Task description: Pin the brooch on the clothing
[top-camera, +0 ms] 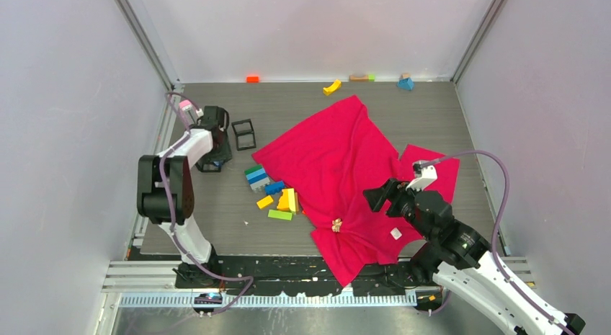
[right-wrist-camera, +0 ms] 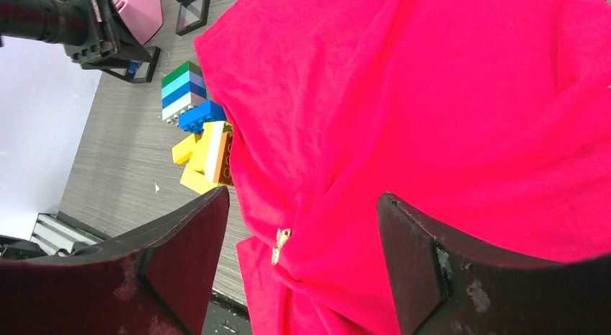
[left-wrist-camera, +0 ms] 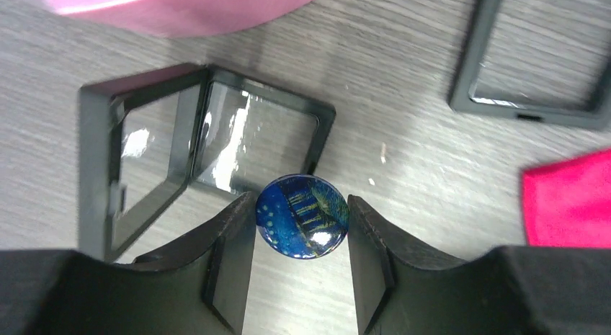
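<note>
So, nothing's pinned yet as far as I can tell. Nearest the arm bases, the right gripper (right-wrist-camera: 301,198) hangs spread wide and empty over the middle of the red T-shirt (top-camera: 339,155), which lies rumpled on the grey table (top-camera: 223,220). A small gold piece (top-camera: 336,224) sits on a bunched fold there. It might be a pin that's already in, can't say. Past the toy bricks (top-camera: 277,194), the left gripper (left-wrist-camera: 301,199) has its fingers right against a round blue brooch (left-wrist-camera: 302,218) beside the open display cases (left-wrist-camera: 216,140), well apart from the shirt. Properly pinched? Yes. Stray blocks (top-camera: 331,87) line the plain far wall (top-camera: 310,32).
</note>
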You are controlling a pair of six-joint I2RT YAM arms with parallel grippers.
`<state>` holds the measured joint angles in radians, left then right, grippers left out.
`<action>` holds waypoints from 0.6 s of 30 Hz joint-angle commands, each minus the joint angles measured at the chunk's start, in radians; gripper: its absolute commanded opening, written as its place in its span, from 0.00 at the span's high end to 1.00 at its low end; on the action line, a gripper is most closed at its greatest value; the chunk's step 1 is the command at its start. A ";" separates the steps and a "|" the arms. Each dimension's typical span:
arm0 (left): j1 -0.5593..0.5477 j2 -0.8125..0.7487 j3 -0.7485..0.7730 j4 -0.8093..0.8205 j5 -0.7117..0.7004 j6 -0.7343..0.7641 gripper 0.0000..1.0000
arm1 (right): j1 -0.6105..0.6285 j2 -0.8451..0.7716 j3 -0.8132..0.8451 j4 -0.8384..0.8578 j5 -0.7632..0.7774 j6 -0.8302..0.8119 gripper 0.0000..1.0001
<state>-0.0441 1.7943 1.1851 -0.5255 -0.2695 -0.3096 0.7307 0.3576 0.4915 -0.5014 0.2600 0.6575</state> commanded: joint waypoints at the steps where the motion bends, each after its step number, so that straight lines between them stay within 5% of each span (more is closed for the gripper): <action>1: -0.018 -0.197 -0.044 0.006 0.057 -0.033 0.60 | -0.001 0.002 0.017 0.045 -0.001 0.013 0.20; 7: -0.098 -0.393 -0.144 0.016 0.281 -0.029 0.62 | -0.002 0.022 0.022 0.061 -0.042 -0.002 0.19; 18: -0.361 -0.434 -0.210 0.063 1.158 0.041 0.66 | -0.001 0.077 0.047 0.222 -0.354 -0.054 0.20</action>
<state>-0.2981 1.3518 0.9550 -0.5095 0.4637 -0.3031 0.7307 0.4076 0.5018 -0.4408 0.0837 0.6384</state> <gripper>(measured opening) 0.476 0.804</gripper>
